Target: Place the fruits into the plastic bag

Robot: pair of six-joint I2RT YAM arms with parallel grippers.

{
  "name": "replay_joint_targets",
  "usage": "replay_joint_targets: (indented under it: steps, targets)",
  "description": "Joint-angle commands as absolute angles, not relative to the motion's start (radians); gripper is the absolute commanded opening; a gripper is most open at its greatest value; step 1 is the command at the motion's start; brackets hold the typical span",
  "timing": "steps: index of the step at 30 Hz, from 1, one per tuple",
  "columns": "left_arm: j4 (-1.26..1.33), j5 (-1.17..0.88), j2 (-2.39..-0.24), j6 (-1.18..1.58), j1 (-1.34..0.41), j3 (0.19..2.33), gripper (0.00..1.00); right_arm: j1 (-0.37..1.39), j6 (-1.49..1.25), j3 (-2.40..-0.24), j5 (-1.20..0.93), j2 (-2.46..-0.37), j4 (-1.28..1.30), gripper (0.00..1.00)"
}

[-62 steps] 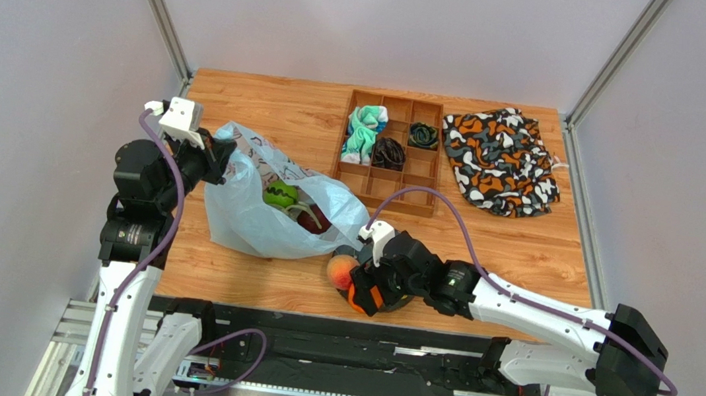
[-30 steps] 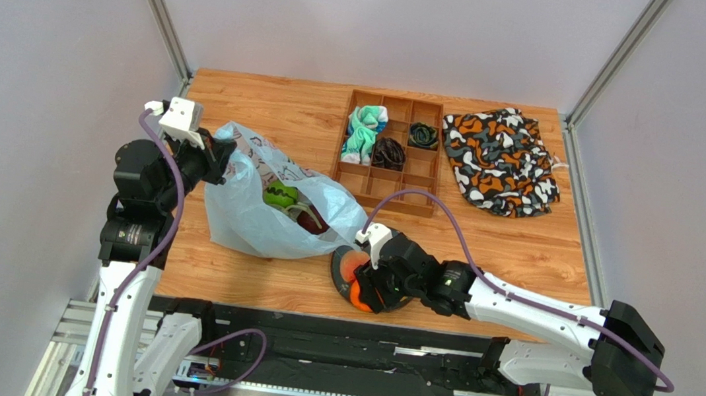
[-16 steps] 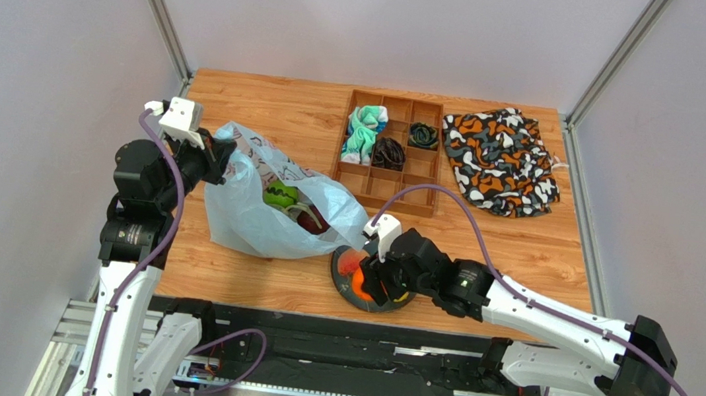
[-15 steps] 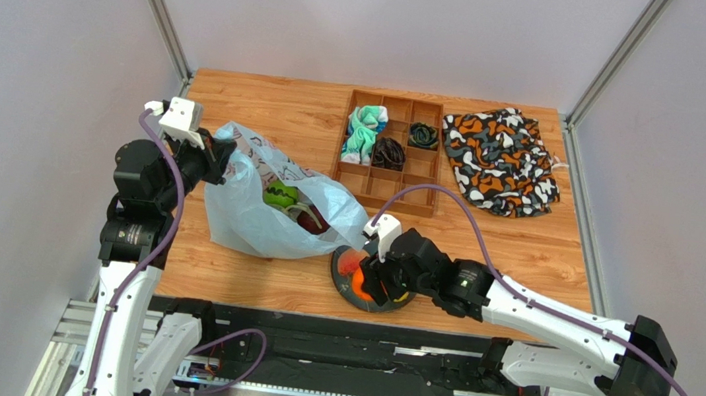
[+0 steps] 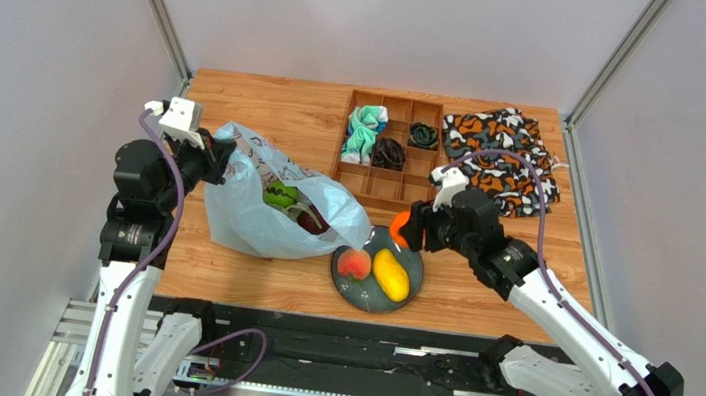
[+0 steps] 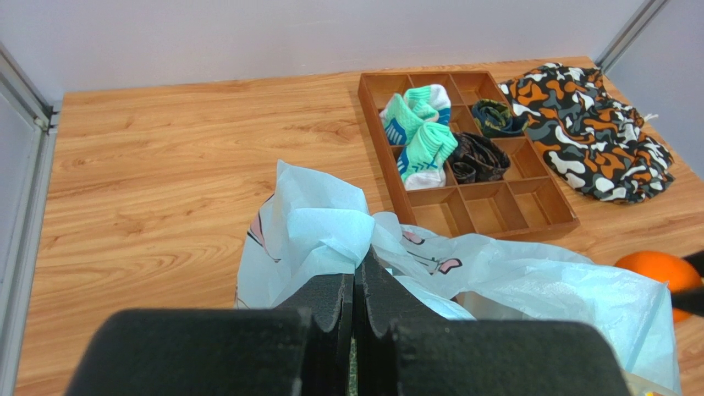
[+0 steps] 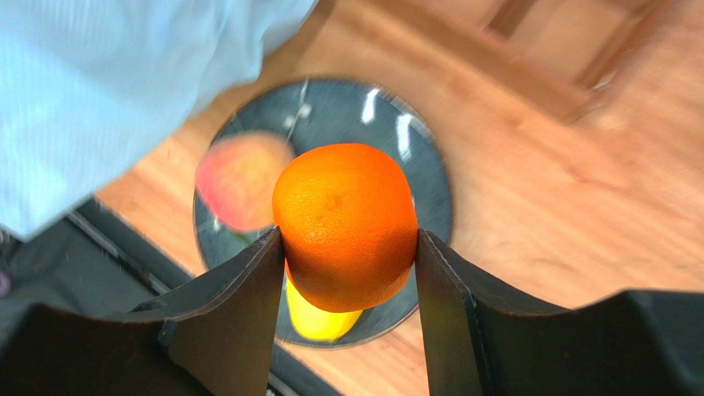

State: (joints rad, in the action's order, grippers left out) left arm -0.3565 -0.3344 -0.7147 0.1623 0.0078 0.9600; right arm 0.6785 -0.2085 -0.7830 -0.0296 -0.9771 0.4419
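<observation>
Seen from above, the left hand [image 5: 215, 157] is pinched shut on the upper left edge of the plastic bag [image 5: 259, 222]. The bag hangs from the hand with its mouth facing up. Just inside the mouth are a green bumpy fruit [image 5: 279, 196] and a dark red fruit [image 5: 313, 219]. The right hand [image 5: 403, 230] holds an orange [image 5: 397, 229] in the air over the far edge of a dark plate [image 5: 368, 297], between the bag's mouth and a wooden tray [image 5: 340, 157]. On the plate a peach [image 5: 354, 263] and a mango [image 5: 391, 274] lie side by side. A patterned cloth [image 5: 501, 160] lies right of the tray.

At the left wrist, the fingers are closed tight on a fold of the bag's pale blue plastic. Beyond it is the tray, with rolled socks [image 6: 417, 132] in its far compartments, and the orange shows at the right edge.

At the right wrist, the two fingers press on opposite sides of the orange — spread about as wide as the fruit. Below it, blurred, are the plate with the peach and mango, and the bag fills the upper left corner.
</observation>
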Motion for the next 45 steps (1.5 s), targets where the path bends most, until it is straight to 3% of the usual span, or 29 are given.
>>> replay_joint_targets:
  steps: [1, 4, 8, 14, 24, 45]
  targets:
    - [-0.339, -0.341, -0.712, 0.178, 0.003, 0.966, 0.0, 0.621, -0.196, -0.909, -0.054, -1.037, 0.299, 0.25]
    - [-0.339, -0.341, -0.713, 0.178, 0.003, 0.966, 0.0, 0.592, -0.19, -1.037, -0.009, -1.121, 0.255, 0.24]
    - [-0.339, -0.339, -0.713, 0.176, 0.003, 0.966, 0.0, 0.595, -0.204, -1.192, -0.104, -1.221, 0.166, 0.22]
    - [-0.344, -0.333, -0.716, 0.173, 0.005, 0.966, 0.0, 0.767, -0.117, -1.348, -0.056, -1.365, 0.11, 0.17]
    - [-0.344, -0.336, -0.715, 0.172, 0.003, 0.968, 0.0, 0.965, -0.078, -1.437, -0.04, -1.514, 0.123, 0.17]
    - [-0.344, -0.33, -0.703, 0.172, 0.003, 0.968, 0.0, 1.106, -0.158, -1.557, -0.063, -1.758, 0.228, 0.15]
